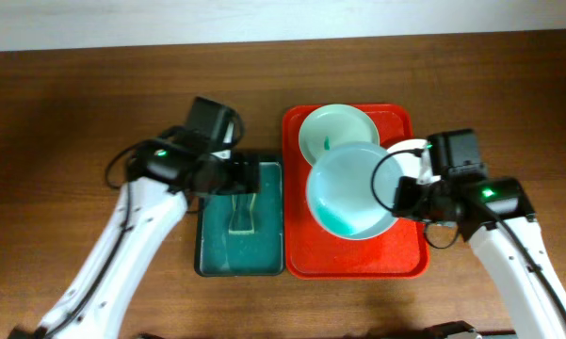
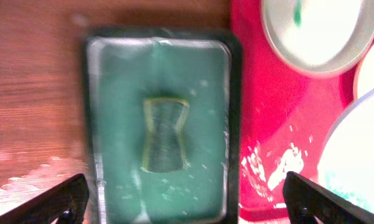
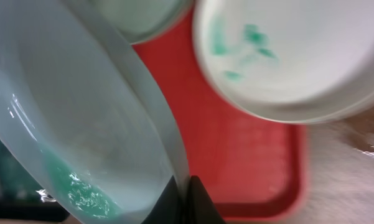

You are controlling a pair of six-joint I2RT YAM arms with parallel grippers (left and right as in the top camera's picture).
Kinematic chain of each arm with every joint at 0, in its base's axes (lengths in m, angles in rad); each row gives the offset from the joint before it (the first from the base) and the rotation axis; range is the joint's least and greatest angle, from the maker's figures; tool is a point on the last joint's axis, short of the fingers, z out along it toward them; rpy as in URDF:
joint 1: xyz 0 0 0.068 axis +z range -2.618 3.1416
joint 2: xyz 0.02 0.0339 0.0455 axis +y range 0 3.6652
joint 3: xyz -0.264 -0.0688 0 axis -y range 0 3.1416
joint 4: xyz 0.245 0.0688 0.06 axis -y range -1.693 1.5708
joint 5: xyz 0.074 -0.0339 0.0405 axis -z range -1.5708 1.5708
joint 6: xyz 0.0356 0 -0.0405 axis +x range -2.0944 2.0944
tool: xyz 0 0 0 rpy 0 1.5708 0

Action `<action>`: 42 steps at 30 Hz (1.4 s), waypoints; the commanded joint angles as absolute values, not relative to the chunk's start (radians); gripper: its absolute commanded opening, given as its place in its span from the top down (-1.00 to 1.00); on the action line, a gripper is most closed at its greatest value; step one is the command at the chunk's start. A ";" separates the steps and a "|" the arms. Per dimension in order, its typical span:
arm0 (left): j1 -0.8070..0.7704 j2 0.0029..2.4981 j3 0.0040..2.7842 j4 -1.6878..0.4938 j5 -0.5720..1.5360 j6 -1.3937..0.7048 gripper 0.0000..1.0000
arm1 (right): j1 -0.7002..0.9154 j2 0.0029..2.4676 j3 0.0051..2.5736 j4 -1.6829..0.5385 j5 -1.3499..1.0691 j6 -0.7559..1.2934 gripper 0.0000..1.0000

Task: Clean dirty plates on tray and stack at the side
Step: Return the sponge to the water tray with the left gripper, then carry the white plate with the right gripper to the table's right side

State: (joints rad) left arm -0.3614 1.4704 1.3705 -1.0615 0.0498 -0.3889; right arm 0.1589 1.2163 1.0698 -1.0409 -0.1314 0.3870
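The red tray lies mid-table. A pale mint plate with a small teal smear rests at its far end. My right gripper is shut on the rim of the light blue plate and holds it tilted above the tray; teal residue sits at its lower edge. The white plate, with teal smears, lies on the tray's right side, partly hidden by the arm. My left gripper is open and empty above the teal basin.
The dark teal basin holds a sponge and stands just left of the tray. Brown wooden tabletop surrounds both. In the left wrist view the mint plate and the blue plate show at the right.
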 commanded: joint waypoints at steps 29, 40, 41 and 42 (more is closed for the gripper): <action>-0.069 1.247 1.383 -1.210 0.019 -0.388 -0.99 | 1.074 1.471 1.291 -0.752 0.958 0.287 0.92; -0.069 1.247 1.383 -1.210 0.019 -0.388 -0.99 | 1.074 1.471 1.291 -0.752 0.959 0.287 0.92; -0.069 1.247 1.383 -1.210 0.019 -0.388 -0.99 | 1.073 1.471 1.291 -0.751 0.970 0.287 0.92; -0.069 1.247 1.383 -1.210 0.019 -0.388 -0.99 | 1.073 1.471 1.291 -0.745 0.988 0.288 0.92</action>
